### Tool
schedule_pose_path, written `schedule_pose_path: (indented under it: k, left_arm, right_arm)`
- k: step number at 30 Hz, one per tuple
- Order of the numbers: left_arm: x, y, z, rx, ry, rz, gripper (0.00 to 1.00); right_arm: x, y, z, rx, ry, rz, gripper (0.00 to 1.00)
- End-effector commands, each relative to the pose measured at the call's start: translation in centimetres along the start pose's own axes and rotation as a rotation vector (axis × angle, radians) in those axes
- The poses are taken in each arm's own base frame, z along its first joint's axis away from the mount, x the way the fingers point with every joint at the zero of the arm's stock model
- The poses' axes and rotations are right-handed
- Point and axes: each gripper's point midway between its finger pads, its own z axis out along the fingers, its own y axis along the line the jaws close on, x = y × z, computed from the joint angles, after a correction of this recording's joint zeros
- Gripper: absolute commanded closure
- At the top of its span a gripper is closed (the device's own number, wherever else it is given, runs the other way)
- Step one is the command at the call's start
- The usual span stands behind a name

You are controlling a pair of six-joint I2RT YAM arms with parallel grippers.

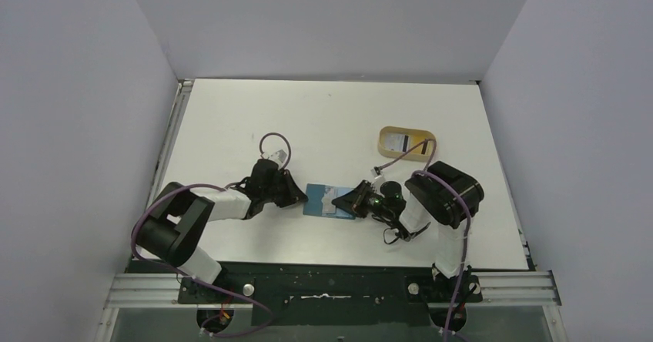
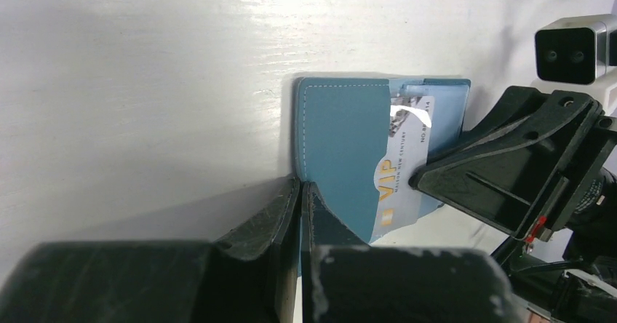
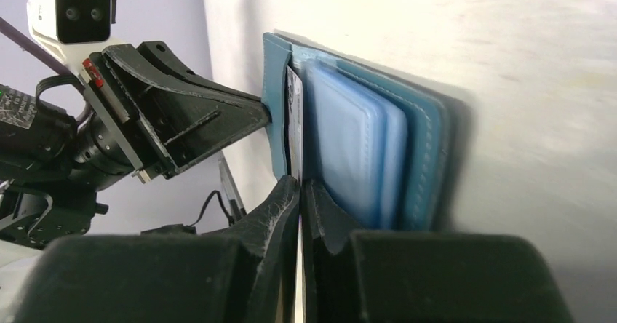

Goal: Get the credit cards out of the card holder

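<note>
The teal-blue card holder lies open on the table between both grippers. My left gripper is shut on its left edge; in the left wrist view the jaws pinch the teal cover. A pale credit card marked VIP sticks partly out of a pocket. My right gripper is shut on that card; in the right wrist view its jaws close on the card's thin edge, beside the holder's blue pockets. Another pale card with a black stripe lies in the tan tray.
The tan rounded tray stands at the back right, just beyond the right arm. Purple cables loop over both arms. Grey walls enclose the white table on three sides. The mounting rail runs along the near edge.
</note>
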Motion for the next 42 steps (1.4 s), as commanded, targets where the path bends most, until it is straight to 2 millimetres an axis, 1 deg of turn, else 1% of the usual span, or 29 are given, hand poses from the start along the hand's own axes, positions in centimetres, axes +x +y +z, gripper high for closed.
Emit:
schedule_pose_path:
  k: [1,5,8,9,11,14,17,19,21,24,25,27,30,33,37,42]
  left_arm:
    - [3.8,7.2,-1.5,-0.277,0.105,-0.018,1.0]
    - [2.8,7.0,-2.0,-0.283,0.071,-0.02,1.0]
    - [1.8,6.3,-2.4,-0.284,0.051,-0.009,1.0]
    - [1.3,5.9,-2.5,-0.278,0.039,-0.003,1.0]
    - [0.9,5.6,-3.0,-0.294,0.044,0.002,1.0]
    - [-0.2,4.8,-3.4,-0.295,0.033,0.021,1.0]
    - [-1.2,4.2,-3.8,-0.301,0.02,0.033,1.0]
    - [-2.0,3.7,-4.2,-0.304,0.009,0.043,1.0]
    - [-2.8,3.0,-4.7,-0.303,-0.003,0.057,1.0]
    - [-4.1,1.9,-5.6,-0.308,-0.024,0.083,1.0]
    - [-4.5,1.6,-5.9,-0.309,-0.031,0.089,1.0]
    - [-5.1,1.0,-6.4,-0.31,-0.04,0.096,1.0]
    - [-5.7,0.3,-6.8,-0.304,-0.045,0.106,1.0]
    - [-6.0,-0.1,-6.8,-0.297,-0.042,0.111,1.0]
    - [-6.3,-0.6,-7.1,-0.296,-0.039,0.124,1.0]
    - [-6.4,-0.6,-7.7,-0.3,-0.046,0.126,1.0]
  right_arm:
    - [-0.1,-3.0,-1.9,0.152,0.004,-0.053,1.0]
    - [-0.4,-2.9,-3.5,0.227,0.021,-0.083,1.0]
    - [-1.7,-1.3,-4.8,0.267,0.013,-0.132,1.0]
    - [-2.6,-0.4,-5.2,0.279,0.0,-0.158,1.0]
    - [-4.5,1.5,-6.3,0.3,-0.032,-0.208,1.0]
    - [-8.4,4.6,-7.8,0.286,-0.108,-0.248,1.0]
    - [-12.2,6.2,-9.5,0.307,-0.174,-0.282,1.0]
    - [-14.4,6.2,-10.7,0.337,-0.213,-0.285,1.0]
    - [-16.6,5.5,-11.8,0.362,-0.255,-0.273,1.0]
    - [-19.3,2.9,-13.5,0.421,-0.3,-0.244,1.0]
    - [-20.2,2.2,-13.8,0.428,-0.315,-0.239,1.0]
    - [-22.5,1.2,-14.4,0.43,-0.361,-0.231,1.0]
    - [-25.3,0.8,-14.1,0.427,-0.406,-0.25,1.0]
    - [-27.4,0.5,-13.4,0.412,-0.427,-0.257,1.0]
    - [-29.1,-0.5,-12.1,0.387,-0.417,-0.235,1.0]
    - [-30.4,-1.3,-11.1,0.367,-0.422,-0.206,1.0]
